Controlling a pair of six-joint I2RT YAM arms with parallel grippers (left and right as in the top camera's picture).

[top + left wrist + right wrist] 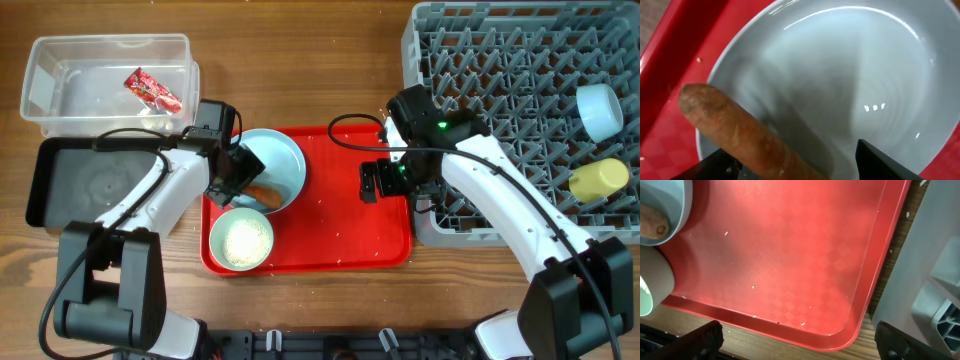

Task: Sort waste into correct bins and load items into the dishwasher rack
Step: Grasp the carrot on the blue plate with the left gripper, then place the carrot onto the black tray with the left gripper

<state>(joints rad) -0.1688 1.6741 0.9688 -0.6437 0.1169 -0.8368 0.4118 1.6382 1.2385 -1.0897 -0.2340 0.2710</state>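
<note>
An orange carrot (265,194) lies on the pale blue plate (283,158) on the red tray (340,235). My left gripper (236,178) is open over the plate; in the left wrist view the carrot (740,132) lies on the plate (840,75) between the fingers (794,152), against the left one. A pale blue bowl (242,238) holds white rice. My right gripper (375,182) is open and empty over the tray's right edge (790,245). The red wrapper (152,90) lies in the clear tub (60,85). The grey rack (500,90) holds a pale blue bowl (600,110) and the yellow cup (598,178). Spoon and paper are out of view.
The black tray (90,185) sits left of the red tray, below the clear tub. Loose rice grains dot the red tray in the right wrist view, where the rack's wall (940,255) stands close on the right and bare wood (765,345) shows below.
</note>
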